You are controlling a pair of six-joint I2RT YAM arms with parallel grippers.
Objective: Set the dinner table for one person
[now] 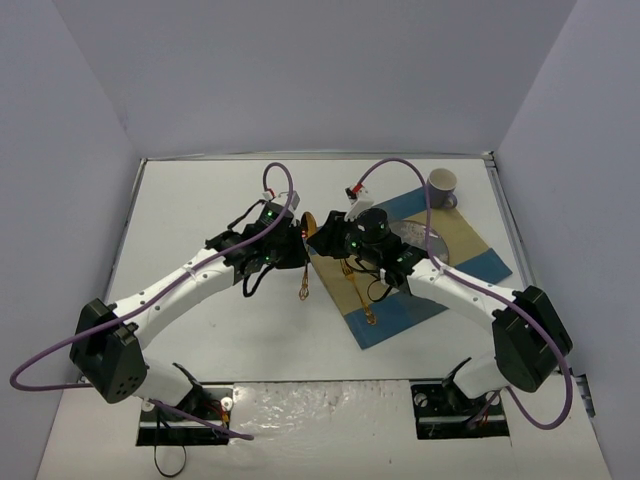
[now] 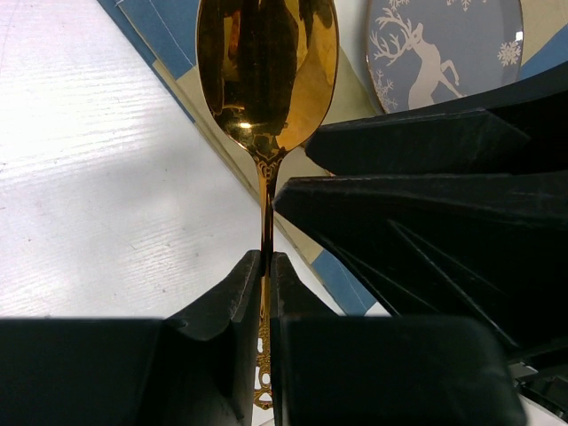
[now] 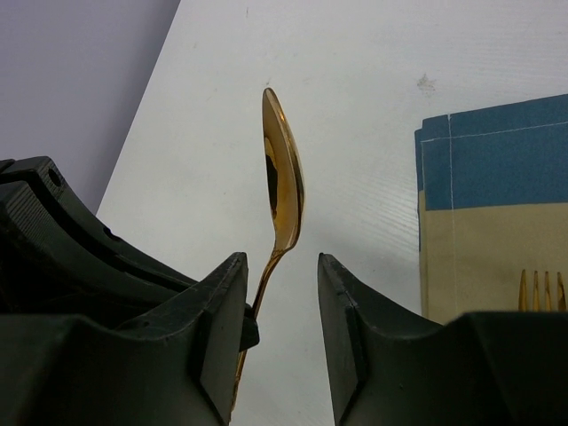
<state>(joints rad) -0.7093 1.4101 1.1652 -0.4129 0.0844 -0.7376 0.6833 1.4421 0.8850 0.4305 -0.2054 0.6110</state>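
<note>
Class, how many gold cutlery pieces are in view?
2: a spoon clamped in the left pincer, and a fork lying on the blue and beige placemat. The arms may hide others.

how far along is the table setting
Done: placemat, plate, mug and fork are laid out. In hand: the gold spoon, pinched by the left fingers, with the right fingers open around it. Left: setting the spoon down by the plate.
</note>
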